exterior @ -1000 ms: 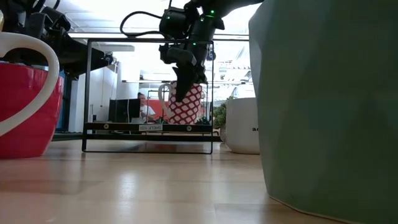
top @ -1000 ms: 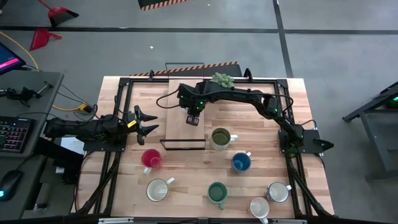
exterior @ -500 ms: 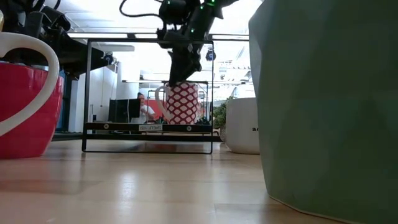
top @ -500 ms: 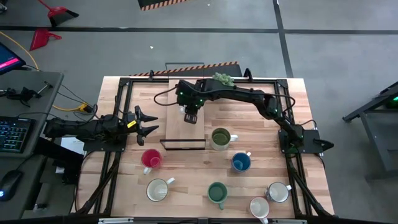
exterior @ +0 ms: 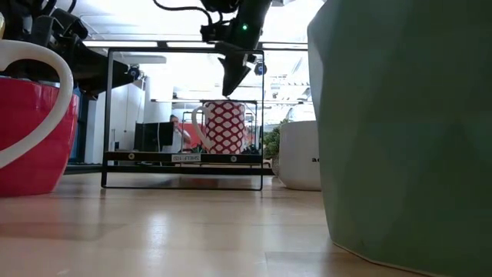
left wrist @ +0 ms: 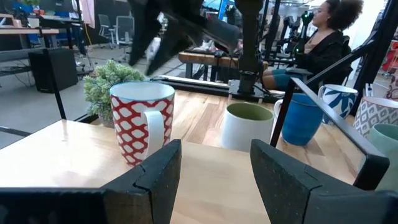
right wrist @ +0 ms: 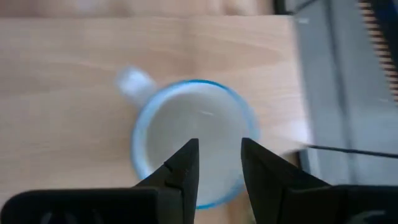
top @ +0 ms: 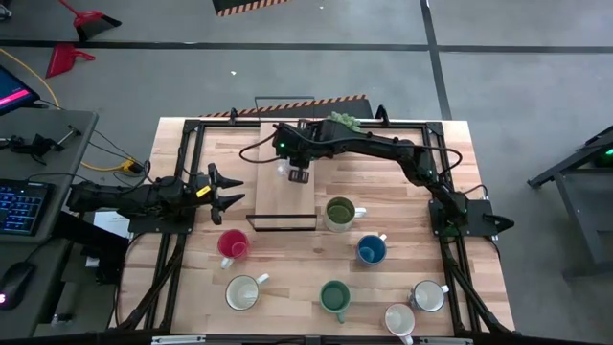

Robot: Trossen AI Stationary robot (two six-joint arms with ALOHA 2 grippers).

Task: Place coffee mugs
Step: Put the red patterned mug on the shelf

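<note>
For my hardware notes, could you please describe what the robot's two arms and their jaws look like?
Both arms are dark, jointed links. The right arm carries a looping black cable and small green lights near its wrist. The left gripper has pointed black jaws with a yellow marking behind them. Seen close, its fingers are matte black, blocky pads.

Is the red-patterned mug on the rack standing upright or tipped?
Upright. The red-patterned mug stands level on the rack's wooden shelf, rim up, and looks empty from above. The right gripper hangs just above it, apart.
</note>
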